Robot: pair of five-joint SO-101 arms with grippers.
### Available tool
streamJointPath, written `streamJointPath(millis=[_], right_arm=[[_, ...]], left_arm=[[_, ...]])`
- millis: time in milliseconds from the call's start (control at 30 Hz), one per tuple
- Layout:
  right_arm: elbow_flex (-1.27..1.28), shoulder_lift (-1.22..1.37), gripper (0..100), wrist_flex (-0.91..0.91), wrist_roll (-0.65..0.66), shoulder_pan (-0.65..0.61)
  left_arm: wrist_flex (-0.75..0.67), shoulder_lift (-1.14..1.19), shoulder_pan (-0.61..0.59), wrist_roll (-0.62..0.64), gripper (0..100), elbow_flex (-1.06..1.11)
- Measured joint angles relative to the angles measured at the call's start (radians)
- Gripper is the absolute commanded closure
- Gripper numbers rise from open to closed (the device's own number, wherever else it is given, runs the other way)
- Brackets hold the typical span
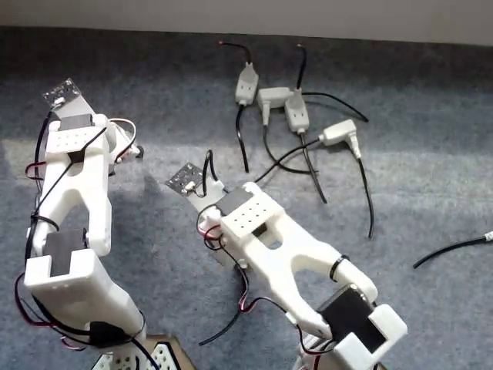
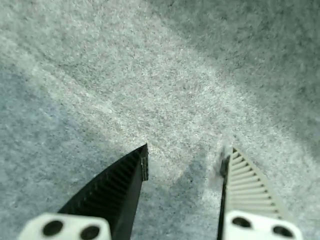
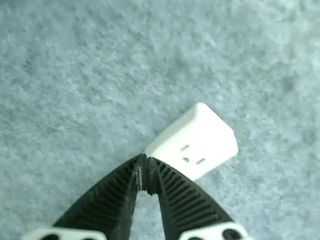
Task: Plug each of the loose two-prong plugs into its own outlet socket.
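Several white plug and socket pieces with black cords lie in a cluster at the back of the grey carpet: one (image 1: 246,83), one (image 1: 271,97), one (image 1: 296,112) and an angled one (image 1: 340,132). A white outlet socket (image 3: 196,139) with two slots and a round hole lies on the carpet, its corner touching the tips of my right gripper (image 3: 145,172), which is shut with nothing seen between the fingers. My left gripper (image 2: 185,162) hangs open over bare carpet at the left (image 1: 129,149), well apart from the cluster.
A black cord end (image 1: 454,247) reaches in from the right edge. Loose black cords (image 1: 308,166) trail from the cluster toward the right arm (image 1: 277,239). A patterned board (image 1: 158,354) sits at the front by the left arm's base.
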Motion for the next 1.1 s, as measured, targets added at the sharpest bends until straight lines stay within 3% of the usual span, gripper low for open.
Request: streamJointPath(millis=[267, 433, 667, 867, 1100], right_arm=[[0.008, -0.206, 99.2, 0.141, 0.130, 0.219], [0.094, -0.238, 99.2, 0.107, 0.149, 0.238], [0.259, -0.143, 99.2, -0.084, 0.149, 0.143], [0.261, -0.075, 99.2, -0.153, 0.112, 0.068], [0.219, -0.074, 99.2, -0.173, 0.034, -0.109]], left_arm=[[0.000, 0.000, 0.000, 0.000, 75, 0.000], [0.000, 0.000, 0.000, 0.000, 75, 0.000], [0.000, 0.000, 0.000, 0.003, 75, 0.000], [0.000, 0.000, 0.000, 0.003, 75, 0.000], [0.000, 0.000, 0.000, 0.003, 75, 0.000]])
